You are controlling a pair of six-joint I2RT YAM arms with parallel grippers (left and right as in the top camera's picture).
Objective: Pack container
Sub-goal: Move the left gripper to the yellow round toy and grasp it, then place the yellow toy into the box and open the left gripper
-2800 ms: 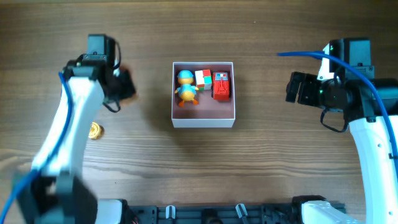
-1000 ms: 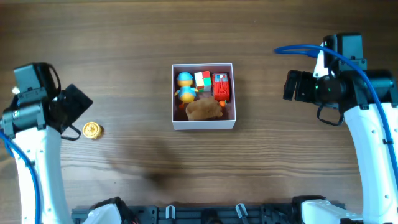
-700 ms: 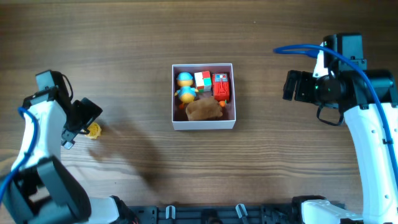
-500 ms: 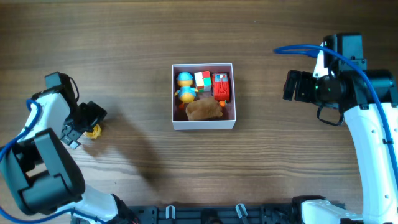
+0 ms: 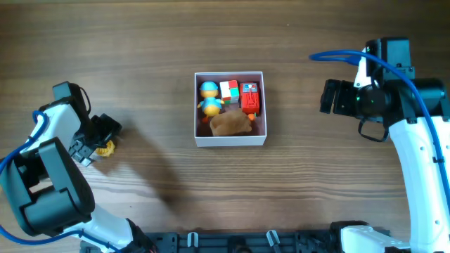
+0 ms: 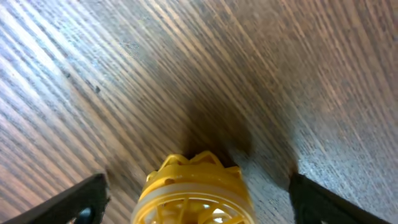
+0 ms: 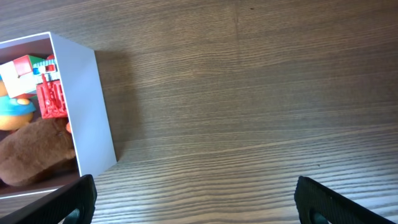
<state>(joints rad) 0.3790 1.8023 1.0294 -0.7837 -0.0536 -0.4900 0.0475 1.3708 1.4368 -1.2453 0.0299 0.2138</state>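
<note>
The container (image 5: pixel 230 140) is a shallow white box at the table's middle; its white wall (image 7: pixel 93 106) also shows in the right wrist view. Inside lie a blue-and-yellow figure (image 5: pixel 209 97), a colored cube (image 5: pixel 229 89), a red toy (image 5: pixel 250 97) and a brown plush (image 5: pixel 230 124). At the far left a small yellow ribbed toy (image 5: pixel 107 148) rests on the wood. My left gripper (image 5: pixel 100 138) is lowered over it. In the left wrist view the yellow toy (image 6: pixel 196 193) sits between the spread fingers (image 6: pixel 78 199), with a gap on each side. My right gripper (image 5: pixel 329 97) hangs open and empty, right of the box.
The tabletop is dark wood grain. A blue cable (image 5: pixel 337 57) arcs over the right arm. A black rail (image 5: pixel 239 240) with clips runs along the near edge.
A brown plush has appeared in the box. My left arm swung back to the left and came down over the yellow toy. The right arm has stayed still.
</note>
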